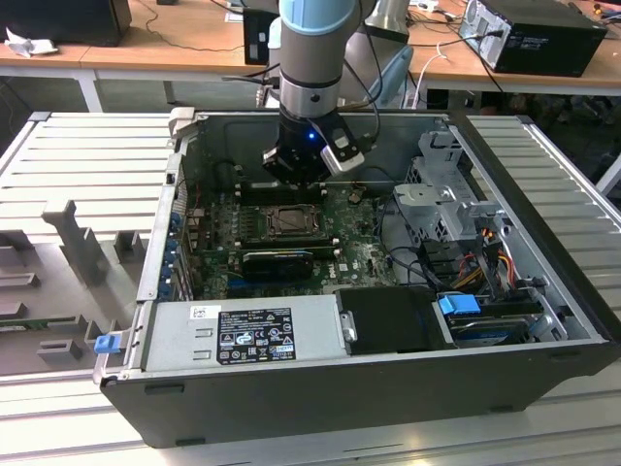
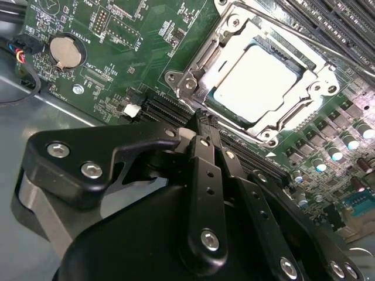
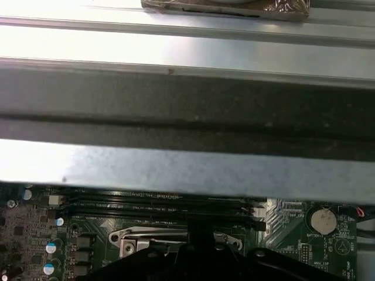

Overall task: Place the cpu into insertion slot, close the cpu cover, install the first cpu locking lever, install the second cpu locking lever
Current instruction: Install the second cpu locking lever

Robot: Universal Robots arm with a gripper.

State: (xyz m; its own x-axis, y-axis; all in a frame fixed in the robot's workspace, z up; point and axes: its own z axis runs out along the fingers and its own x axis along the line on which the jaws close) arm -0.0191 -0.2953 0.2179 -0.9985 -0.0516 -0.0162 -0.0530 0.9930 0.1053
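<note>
In the exterior view the gripper (image 1: 299, 175) hangs inside the open computer case (image 1: 543, 291), just above the motherboard's (image 1: 364, 254) far edge, over the insertion slot (image 1: 288, 222) near the board's middle.

In the second wrist view the fingers (image 2: 206, 175) are pressed together with nothing between them. The cpu (image 2: 258, 82) already lies in the slot, and the cpu cover (image 2: 202, 61) looks folded down around it. Judging by this, the levers are the work in hand: press squarely along the socket edge and avoid the memory slots (image 2: 345, 26) beside it.

In the first wrist view the case wall (image 3: 187, 105) looms close, the socket's metal frame (image 3: 140, 241) sits below it, so clearance is tight
</note>
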